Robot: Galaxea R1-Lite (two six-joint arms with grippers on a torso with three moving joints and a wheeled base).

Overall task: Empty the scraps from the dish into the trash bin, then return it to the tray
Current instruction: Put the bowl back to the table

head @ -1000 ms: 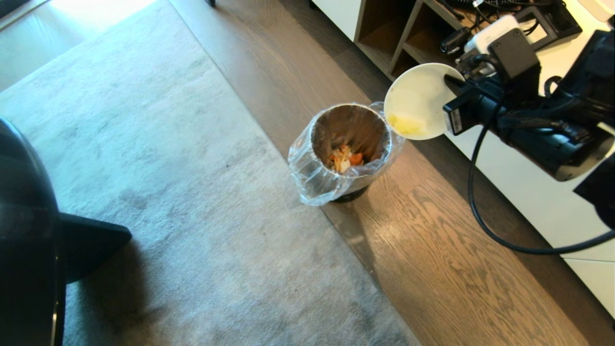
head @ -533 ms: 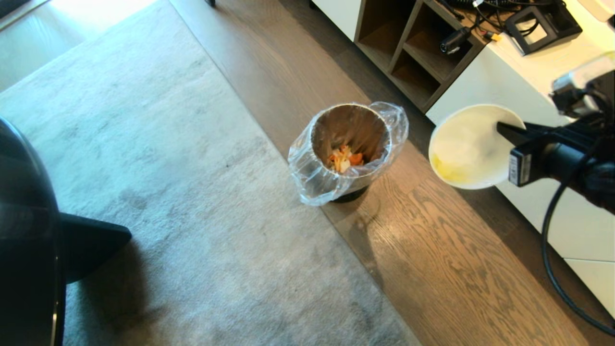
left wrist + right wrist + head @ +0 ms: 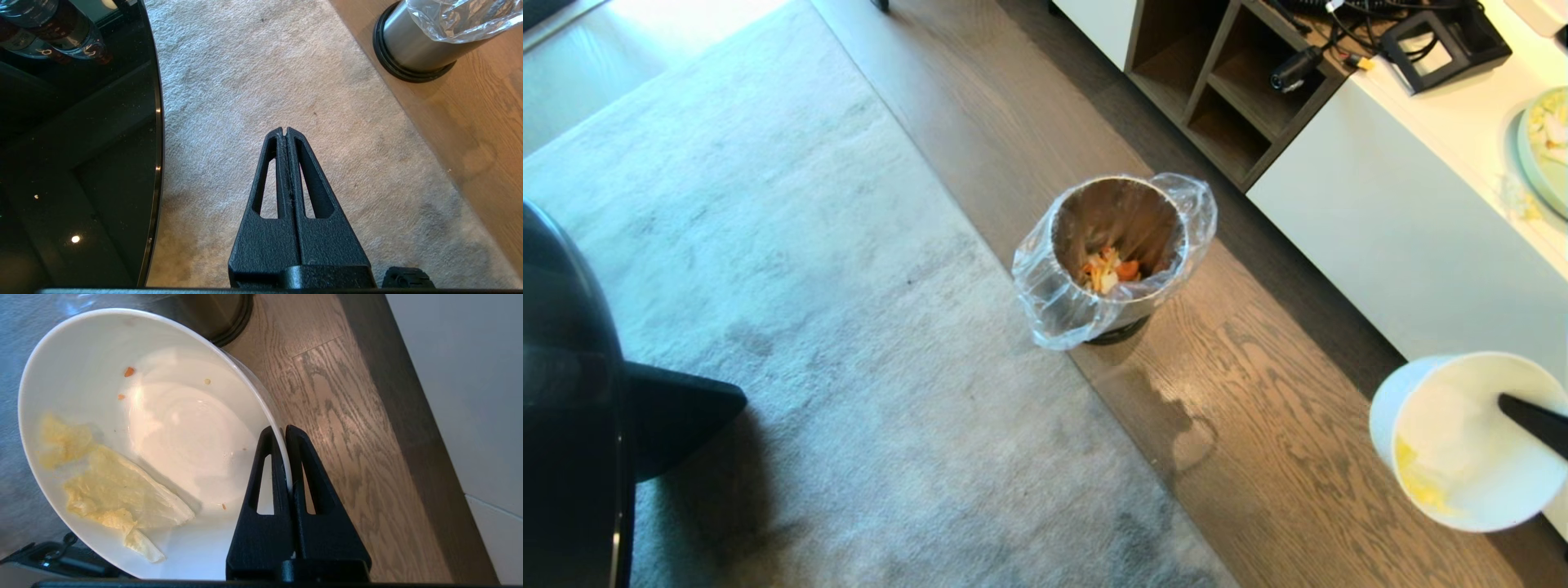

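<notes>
The right hand (image 3: 284, 435) pinched the white bowl (image 3: 1462, 445) by its rim, near right of the trash bin (image 3: 1115, 245); clinging yellow scraps (image 3: 114, 486) risked dropping onto the floor.

At the head view's right edge, the right hand (image 3: 1535, 420) is cut off, only one finger showing inside the dish (image 3: 1462, 445). A pale green plate (image 3: 1547, 151) upper right is cropped.

Open wood floor (image 3: 1258, 457) lies between the trash bin (image 3: 1112, 253) and the white cabinet (image 3: 1405, 237) on the right — the black table (image 3: 564, 408) blocks the near left.
</notes>
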